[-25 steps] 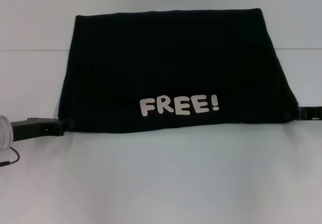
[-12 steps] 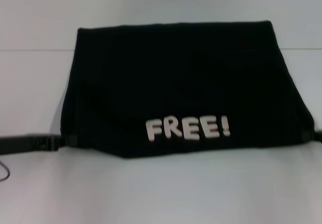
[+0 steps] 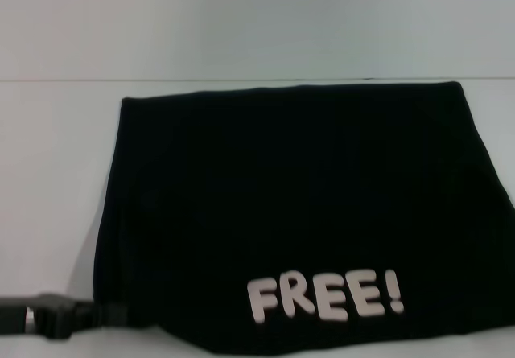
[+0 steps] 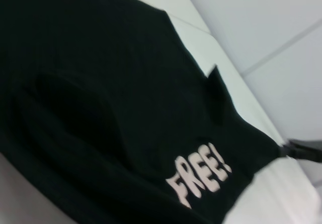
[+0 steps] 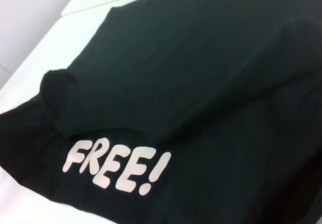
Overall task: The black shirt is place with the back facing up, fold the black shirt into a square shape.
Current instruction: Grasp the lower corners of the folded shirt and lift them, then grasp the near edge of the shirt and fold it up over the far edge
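The black shirt (image 3: pixel 290 197) lies folded on the white table, its white "FREE!" lettering (image 3: pixel 326 294) facing up near the front edge. In the head view my left gripper (image 3: pixel 100 316) sits at the shirt's near left corner, shut on the fabric. The head view does not include my right gripper; the left wrist view shows the right gripper (image 4: pixel 289 149) pinching the shirt's near right corner. Both wrist views show the shirt (image 4: pixel 100 83) (image 5: pixel 201 58) with a rolled fold running across it.
The white table (image 3: pixel 48 173) shows bare surface to the left of the shirt and behind it. A seam line (image 3: pixel 64 80) crosses the table at the back.
The shirt has slid toward me: its far edge and the lettering both sit much lower in the head view. Both grippers moved toward me with it, the right one leaving the head view.
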### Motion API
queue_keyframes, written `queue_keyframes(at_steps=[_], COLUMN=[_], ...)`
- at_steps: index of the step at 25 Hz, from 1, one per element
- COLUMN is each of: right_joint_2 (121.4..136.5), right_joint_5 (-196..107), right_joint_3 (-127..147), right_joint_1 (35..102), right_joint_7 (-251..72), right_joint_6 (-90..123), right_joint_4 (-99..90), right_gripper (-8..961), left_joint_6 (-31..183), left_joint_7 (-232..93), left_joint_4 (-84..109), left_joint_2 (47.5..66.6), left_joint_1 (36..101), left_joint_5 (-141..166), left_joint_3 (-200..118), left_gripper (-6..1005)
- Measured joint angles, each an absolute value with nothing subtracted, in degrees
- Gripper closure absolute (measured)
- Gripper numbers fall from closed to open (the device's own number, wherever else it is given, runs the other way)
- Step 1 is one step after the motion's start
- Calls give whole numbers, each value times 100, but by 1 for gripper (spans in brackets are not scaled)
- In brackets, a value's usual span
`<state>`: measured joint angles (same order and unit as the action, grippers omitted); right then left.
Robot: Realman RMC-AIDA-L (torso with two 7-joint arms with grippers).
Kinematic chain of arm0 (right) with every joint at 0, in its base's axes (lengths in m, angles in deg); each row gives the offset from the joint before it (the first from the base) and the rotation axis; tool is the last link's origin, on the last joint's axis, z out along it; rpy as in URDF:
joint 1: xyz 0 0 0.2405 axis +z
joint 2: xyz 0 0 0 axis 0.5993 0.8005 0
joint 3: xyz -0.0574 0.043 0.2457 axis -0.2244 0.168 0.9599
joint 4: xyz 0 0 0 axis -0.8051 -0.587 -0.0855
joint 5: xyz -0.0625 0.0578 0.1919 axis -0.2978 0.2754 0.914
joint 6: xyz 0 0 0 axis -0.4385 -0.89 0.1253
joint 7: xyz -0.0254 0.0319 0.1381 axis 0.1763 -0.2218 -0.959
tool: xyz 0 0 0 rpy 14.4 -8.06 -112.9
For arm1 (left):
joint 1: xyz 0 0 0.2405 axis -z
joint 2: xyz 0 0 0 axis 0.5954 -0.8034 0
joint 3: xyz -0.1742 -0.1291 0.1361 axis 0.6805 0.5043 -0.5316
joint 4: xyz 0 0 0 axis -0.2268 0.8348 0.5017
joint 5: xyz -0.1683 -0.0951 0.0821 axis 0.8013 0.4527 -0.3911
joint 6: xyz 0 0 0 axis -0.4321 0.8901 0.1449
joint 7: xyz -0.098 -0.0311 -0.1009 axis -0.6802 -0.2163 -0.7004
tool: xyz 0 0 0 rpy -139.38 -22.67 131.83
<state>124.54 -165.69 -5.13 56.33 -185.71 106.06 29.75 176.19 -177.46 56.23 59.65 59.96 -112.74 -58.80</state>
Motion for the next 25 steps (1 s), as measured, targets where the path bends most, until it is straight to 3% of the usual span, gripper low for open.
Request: queue_keyframes(at_steps=[12, 20, 25], right_joint_2=[12398, 12415, 12347], right_joint_5=[-16553, -16499, -16495], right_joint_3=[-286, 319, 466], right_joint_1=[5479, 6101, 6652], right_joint_7=[-18430, -18243, -18500], right_joint_6=[10978, 10775, 9902], right_joint_4=[2989, 3005, 2924], right_gripper=[944, 943, 943], left_joint_6=[18220, 17290, 16230], left_joint_7=[-17544, -17718, -18129], left_joint_4=[5564, 5196, 4982], left_joint_2=[5940, 5569, 5352], left_joint_1=[6038, 6772, 7317], left_joint_5=[-11464, -11441, -11396], left_joint_3=[-5595, -4891, -4800], left_gripper=[903, 894, 888])
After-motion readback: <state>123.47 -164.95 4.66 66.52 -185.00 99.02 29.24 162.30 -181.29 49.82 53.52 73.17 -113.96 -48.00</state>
